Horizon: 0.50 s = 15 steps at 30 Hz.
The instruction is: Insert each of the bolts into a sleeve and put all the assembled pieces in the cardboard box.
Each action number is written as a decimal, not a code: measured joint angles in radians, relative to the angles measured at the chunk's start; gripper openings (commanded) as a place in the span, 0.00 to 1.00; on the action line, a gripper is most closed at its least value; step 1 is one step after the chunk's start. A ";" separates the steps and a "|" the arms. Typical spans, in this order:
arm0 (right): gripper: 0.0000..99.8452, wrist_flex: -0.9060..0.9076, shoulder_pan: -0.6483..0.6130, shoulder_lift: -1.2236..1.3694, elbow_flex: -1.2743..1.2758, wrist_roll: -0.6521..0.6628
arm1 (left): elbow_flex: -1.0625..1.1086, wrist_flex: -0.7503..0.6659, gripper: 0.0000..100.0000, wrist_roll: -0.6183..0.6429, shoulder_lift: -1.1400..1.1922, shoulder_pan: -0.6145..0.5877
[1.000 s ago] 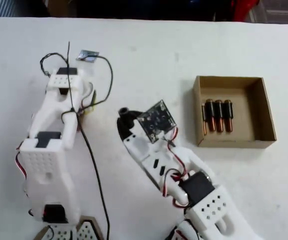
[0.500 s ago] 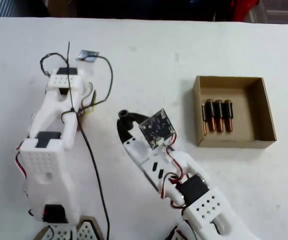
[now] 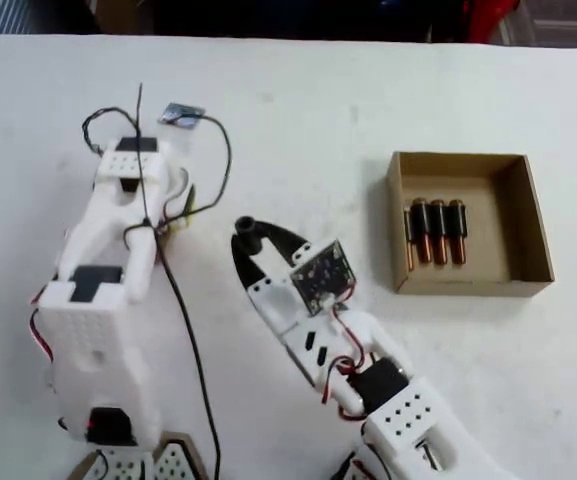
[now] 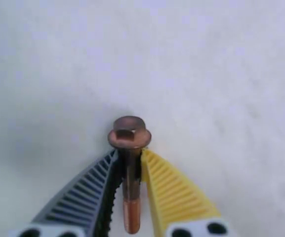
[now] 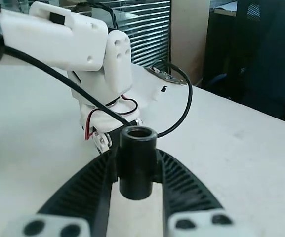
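A copper bolt (image 4: 129,136) with a hex flange head is clamped by its shank in my left gripper (image 4: 129,160), between one grey and one yellow finger, just over the white table. My right gripper (image 5: 136,165) is shut on a black sleeve (image 5: 137,148), held upright with its open bore up. From above, that sleeve (image 3: 247,227) sits near the table's middle at the tip of the right gripper (image 3: 252,242), a short way right of the left arm (image 3: 118,230). The cardboard box (image 3: 398,215) stands at the right and holds four assembled pieces (image 3: 436,232) side by side.
A black cable (image 3: 193,340) trails from the left arm across the table between the two arms. The left arm's small camera board (image 3: 180,113) is at the back left. Bare white table (image 3: 318,110) stretches behind the arms and left of the box.
The right arm has swung a little to the left and its wrist has dropped lower, while the sleeve at its tip stayed almost in place. The left arm barely shifted.
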 measured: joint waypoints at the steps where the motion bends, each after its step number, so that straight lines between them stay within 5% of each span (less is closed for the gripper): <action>1: 0.02 -0.015 0.000 0.000 0.008 0.000 | 0.020 -0.008 0.02 -0.002 -0.020 0.000; 15: 0.02 -0.040 0.057 0.000 0.032 0.000 | 0.249 -0.112 0.02 -0.005 -0.434 0.000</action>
